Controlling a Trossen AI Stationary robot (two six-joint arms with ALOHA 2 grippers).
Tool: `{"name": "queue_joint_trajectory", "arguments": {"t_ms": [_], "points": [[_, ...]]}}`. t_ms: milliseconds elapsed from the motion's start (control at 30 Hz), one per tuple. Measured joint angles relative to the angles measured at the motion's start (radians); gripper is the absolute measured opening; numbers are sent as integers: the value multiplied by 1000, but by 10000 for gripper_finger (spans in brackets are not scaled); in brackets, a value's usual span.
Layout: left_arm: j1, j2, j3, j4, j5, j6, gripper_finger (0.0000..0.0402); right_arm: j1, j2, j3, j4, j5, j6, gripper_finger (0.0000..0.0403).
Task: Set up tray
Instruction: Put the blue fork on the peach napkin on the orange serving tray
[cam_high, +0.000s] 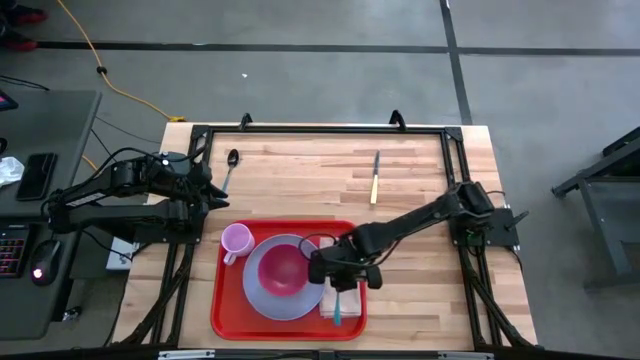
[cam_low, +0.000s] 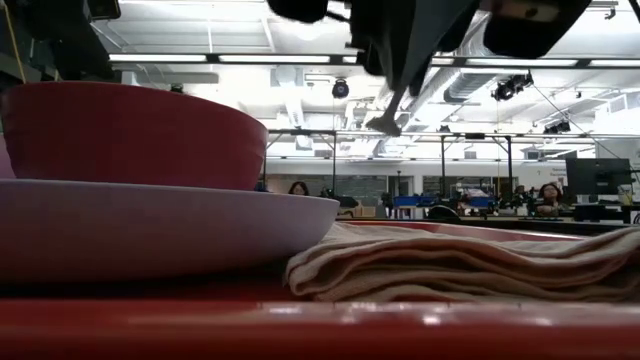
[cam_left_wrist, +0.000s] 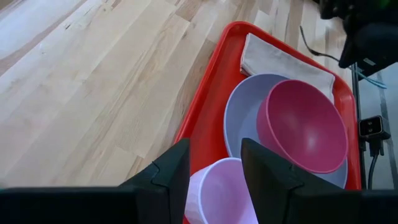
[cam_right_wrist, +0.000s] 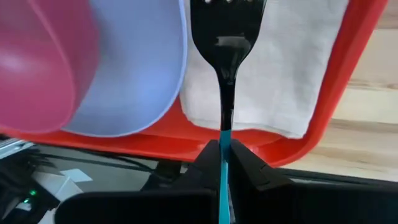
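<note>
The red tray (cam_high: 225, 300) lies at the table's near middle. On it sit a lavender plate (cam_high: 262, 300) bearing a dark pink bowl (cam_high: 280, 265), a pale pink cup (cam_high: 236, 240) at its far left corner and a folded beige napkin (cam_right_wrist: 280, 74) on its right side. My right gripper (cam_high: 342, 278) hovers over the napkin, shut on a fork (cam_right_wrist: 227, 37) with a black head and a teal handle. My left gripper (cam_high: 215, 195) waits open above the table, just beyond the tray's far left corner, with nothing between its fingers. My right gripper pinches the fork's teal handle (cam_right_wrist: 222, 146) between its two fingers, which slant down from above. The black head sticks out past the fingertips. The fork hangs clear above the napkin (cam_low: 470, 265) and the plate's edge, touching neither.
A spoon (cam_high: 230, 165) lies on the bare wood at the far left and a yellow-handled knife (cam_high: 375, 178) on the far side, just right of the middle. Black frame rails run along the table's edges. Bare wood stretches between the tray and the far rail.
</note>
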Motion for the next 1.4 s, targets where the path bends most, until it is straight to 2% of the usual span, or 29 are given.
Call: {"name": "queue_joint_trajectory", "arguments": {"t_ms": [433,667,1400], "points": [[0,0,0,0,5,0,175,-118,41,-9,-83,-28,-171,0],[0,0,0,0,4,0,175,-131,81,-10,-81,-48,-228,0],[0,0,0,0,0,0,175,-128,189,-9,-48,-70,-231,0]]}}
